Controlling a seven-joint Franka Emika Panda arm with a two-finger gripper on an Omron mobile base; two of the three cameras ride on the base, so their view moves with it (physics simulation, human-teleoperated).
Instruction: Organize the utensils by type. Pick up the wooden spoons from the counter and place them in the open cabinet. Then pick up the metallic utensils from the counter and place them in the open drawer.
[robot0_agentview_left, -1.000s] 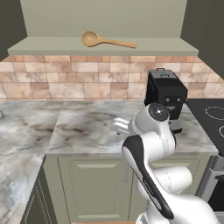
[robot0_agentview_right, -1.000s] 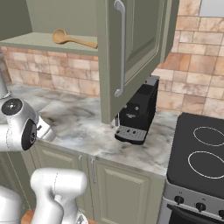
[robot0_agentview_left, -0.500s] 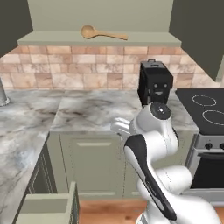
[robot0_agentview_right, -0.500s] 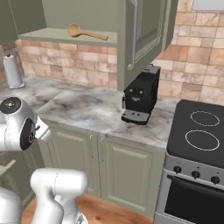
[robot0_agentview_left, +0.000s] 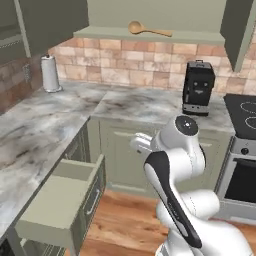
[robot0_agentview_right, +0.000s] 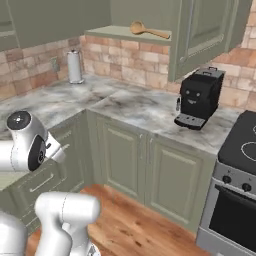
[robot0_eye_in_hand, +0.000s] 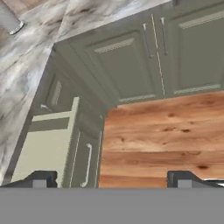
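A light-tan wooden spoon (robot0_agentview_left: 148, 29) lies flat on the shelf of the open cabinet (robot0_agentview_left: 150, 37), close to the shelf's front edge. Its long axis runs along that edge: in the left base view the oval bowl is at the left end and the thin handle points right, toward the panelled cabinet door (robot0_agentview_right: 205, 30) that stands swung out at the shelf's right end. In the right base view the same spoon (robot0_agentview_right: 147, 30) has bare shelf to the left of its bowl.

Below the shelf, a brick backsplash meets the counter (robot0_agentview_left: 135, 105), an L-shaped marble slab with its inner corner under the shelf's left part. A black coffee machine (robot0_agentview_left: 198, 89) stands near the counter's right end, just beside the stove (robot0_agentview_left: 244, 120). A paper towel roll (robot0_agentview_left: 50, 73) stands upright at the back edge of the side run of the counter. Between the two, the marble lies bare.

The drawer (robot0_agentview_left: 65, 202) is pulled out from the base units under the side run, its pale bottom bare and its bar handle on the front facing the wooden floor (robot0_eye_in_hand: 162, 135). In the hand view the drawer (robot0_eye_in_hand: 48, 151) sits at lower left, with open floor to its right.

The gripper (robot0_eye_in_hand: 111, 178) hangs over the floor beside the drawer front, its fingers spread wide with nothing between them.
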